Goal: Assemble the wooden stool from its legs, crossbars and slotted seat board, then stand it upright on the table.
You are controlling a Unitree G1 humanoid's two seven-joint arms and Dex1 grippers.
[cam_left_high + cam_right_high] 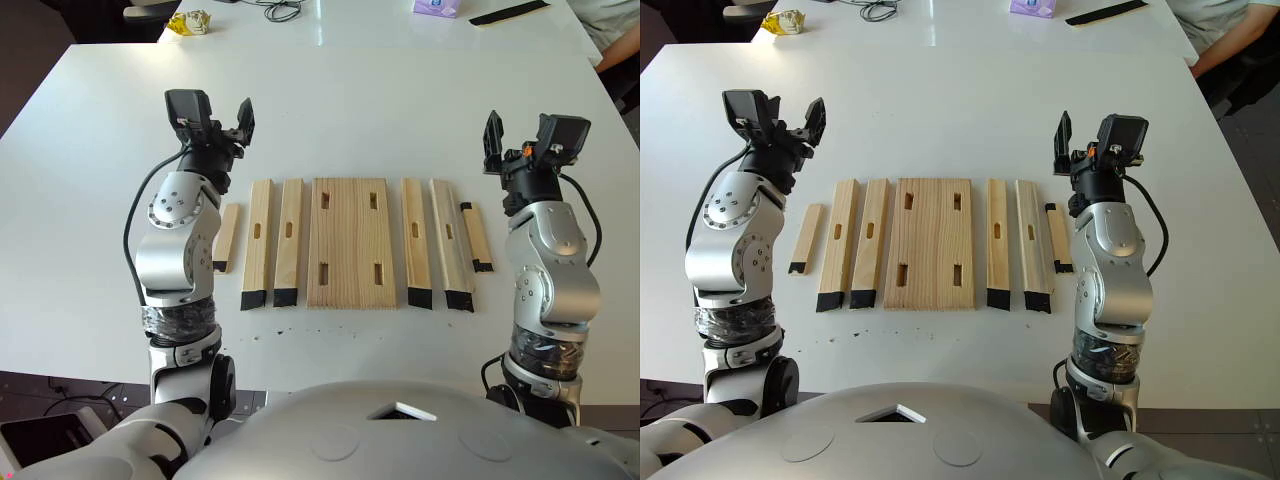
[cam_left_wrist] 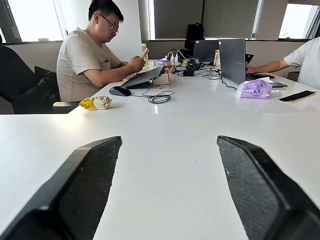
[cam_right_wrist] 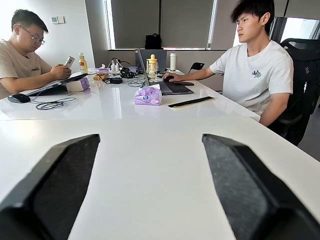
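The slotted seat board (image 1: 348,242) lies flat at the middle of the white table (image 1: 360,110). Two legs (image 1: 258,243) (image 1: 288,241) lie side by side on its left, and two more (image 1: 416,241) (image 1: 451,243) on its right. A short crossbar (image 1: 227,236) rests at the far left of the row and another (image 1: 476,236) at the far right. My left gripper (image 1: 228,125) is held up beyond the left pieces, open and empty, its fingers (image 2: 80,190) wide apart. My right gripper (image 1: 512,145) is raised beyond the right crossbar, open too, with its fingers (image 3: 240,185) spread.
Bare tabletop stretches behind the wooden parts. On the adjoining far table lie a yellow packet (image 1: 190,22), a cable (image 1: 283,10), a purple tissue pack (image 1: 436,7) and a black strip (image 1: 510,13). The table's front edge runs close below the parts.
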